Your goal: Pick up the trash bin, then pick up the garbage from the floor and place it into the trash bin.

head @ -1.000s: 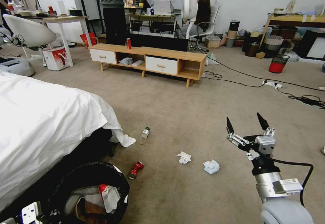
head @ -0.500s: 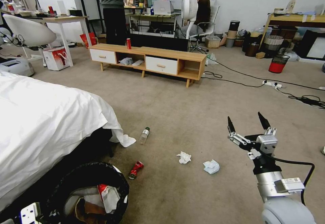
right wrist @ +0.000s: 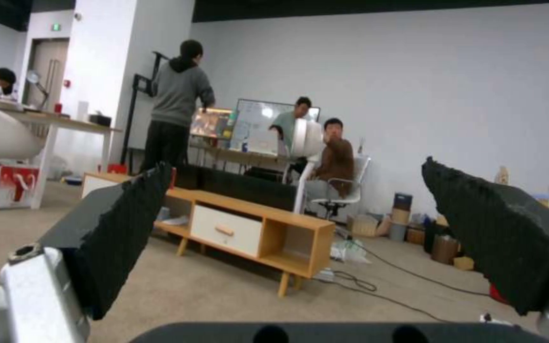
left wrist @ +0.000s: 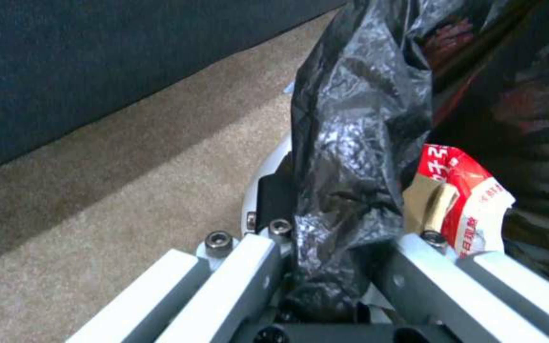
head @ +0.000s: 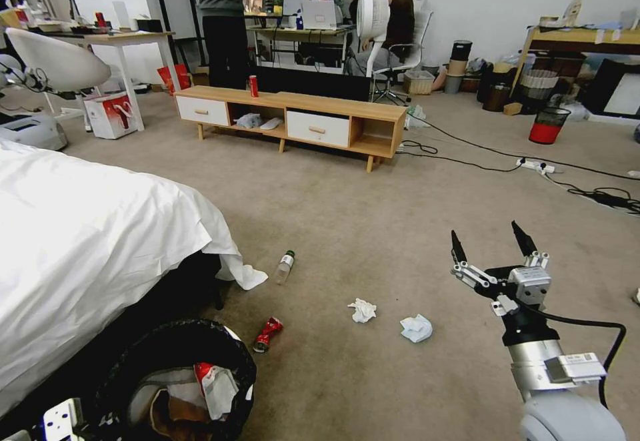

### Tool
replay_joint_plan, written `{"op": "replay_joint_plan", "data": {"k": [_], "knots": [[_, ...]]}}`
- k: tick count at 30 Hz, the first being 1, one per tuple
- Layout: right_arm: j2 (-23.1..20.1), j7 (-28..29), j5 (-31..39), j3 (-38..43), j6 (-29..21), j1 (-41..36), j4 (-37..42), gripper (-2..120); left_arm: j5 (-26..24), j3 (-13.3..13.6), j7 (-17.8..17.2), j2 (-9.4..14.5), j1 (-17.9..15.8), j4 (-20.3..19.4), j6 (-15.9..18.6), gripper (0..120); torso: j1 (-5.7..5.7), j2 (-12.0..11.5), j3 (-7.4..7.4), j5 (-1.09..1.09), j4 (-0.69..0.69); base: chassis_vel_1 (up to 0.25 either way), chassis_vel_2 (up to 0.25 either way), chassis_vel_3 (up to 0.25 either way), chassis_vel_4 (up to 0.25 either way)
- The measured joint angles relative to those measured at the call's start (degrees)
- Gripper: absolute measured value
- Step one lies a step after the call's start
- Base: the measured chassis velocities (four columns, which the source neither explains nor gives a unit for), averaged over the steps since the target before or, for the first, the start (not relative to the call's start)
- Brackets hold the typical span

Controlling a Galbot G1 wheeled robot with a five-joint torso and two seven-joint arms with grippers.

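While the bin is carried low at the robot's left, the scene is set out as follows.

Left hand: the left hand [left wrist: 325, 267] is clamped on the bag-covered rim of the trash bin [head: 175, 377], so that the bin is kept beside the bed [head: 87, 241] and within reach for drops.

Right hand: the right hand [head: 492, 249] is held spread wide and empty above the carpet, raised and pointing forward, seemingly readied for a reach.

Bin contents: a red-white packet [left wrist: 468, 200] is already seen inside.

Garbage: two crumpled tissues [head: 363, 309], a crushed red can [head: 267, 333] and a clear bottle [head: 285, 267] are left on the floor, between the bin and the right hand.

Judgement: the tissues are judged nearest to the free hand.
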Motion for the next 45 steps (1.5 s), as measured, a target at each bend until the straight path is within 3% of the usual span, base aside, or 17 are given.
{"op": "replay_joint_plan", "data": {"k": [45], "knots": [[0.18, -0.52, -0.09, -0.94, 1.24, 0.68, -1.14, 100, -0.23, -0.71, 0.04, -0.18, 0.47, -0.15, -0.09, 0, 0.01, 0.0, 0.0, 0.0, 0.0, -0.058, 0.054, 0.057, -0.059]]}}
